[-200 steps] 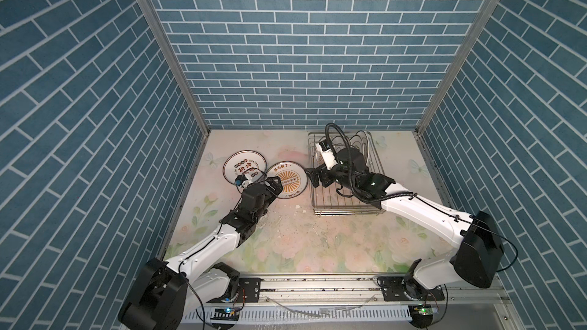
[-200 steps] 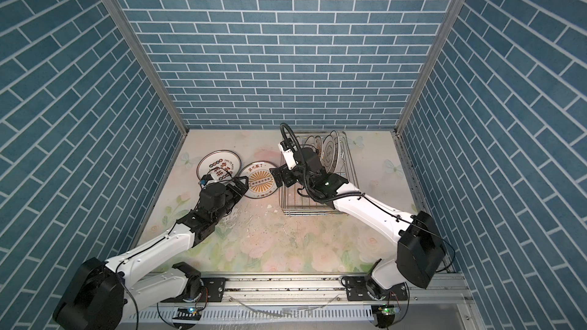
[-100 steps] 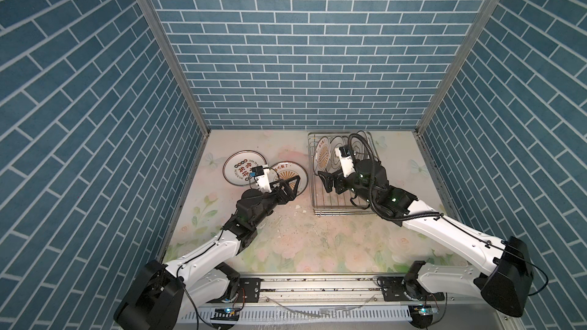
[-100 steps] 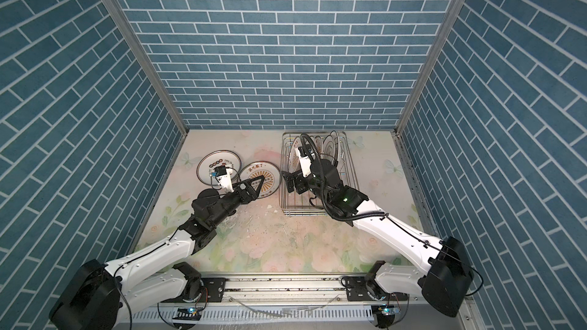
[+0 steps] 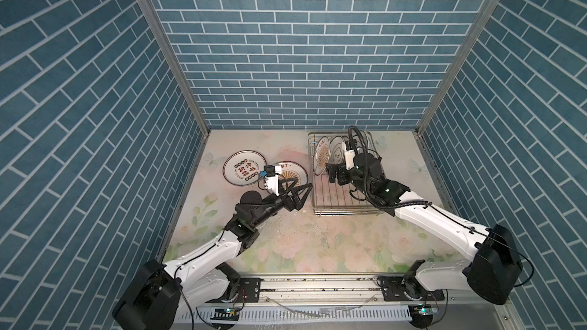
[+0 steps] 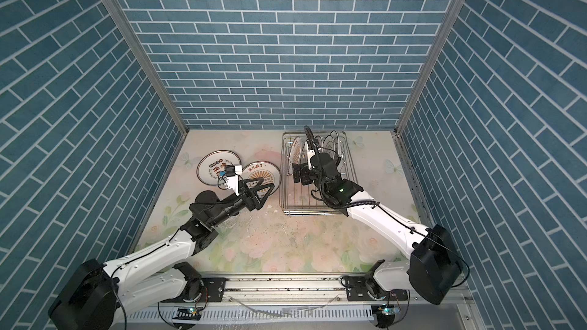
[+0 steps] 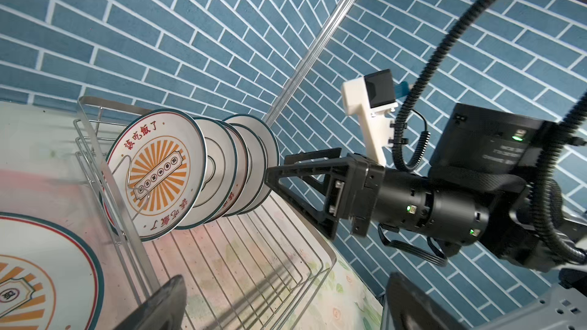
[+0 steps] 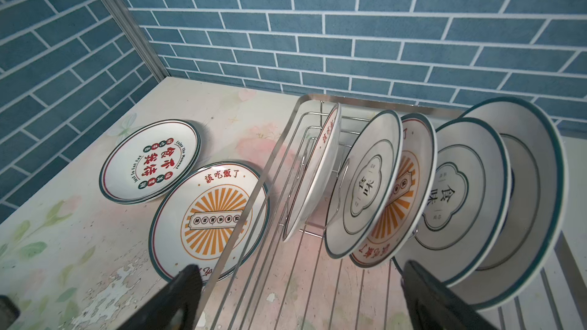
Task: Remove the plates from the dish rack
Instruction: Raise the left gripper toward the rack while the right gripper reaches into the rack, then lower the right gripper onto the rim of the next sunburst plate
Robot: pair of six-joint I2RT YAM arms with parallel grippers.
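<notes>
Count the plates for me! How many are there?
7. Five stand in the dish rack: an edge-on plate, flower plate, sunburst plate, second flower plate, back plate. Two lie on the table: the red-character plate and flat sunburst plate. More may hide underneath.

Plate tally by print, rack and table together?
Sunburst plates: 3
Flower-outline plates: 2
Red-character plate: 1, possibly another beneath
Hidden-print plate: 1
Total: 7 seen
</notes>
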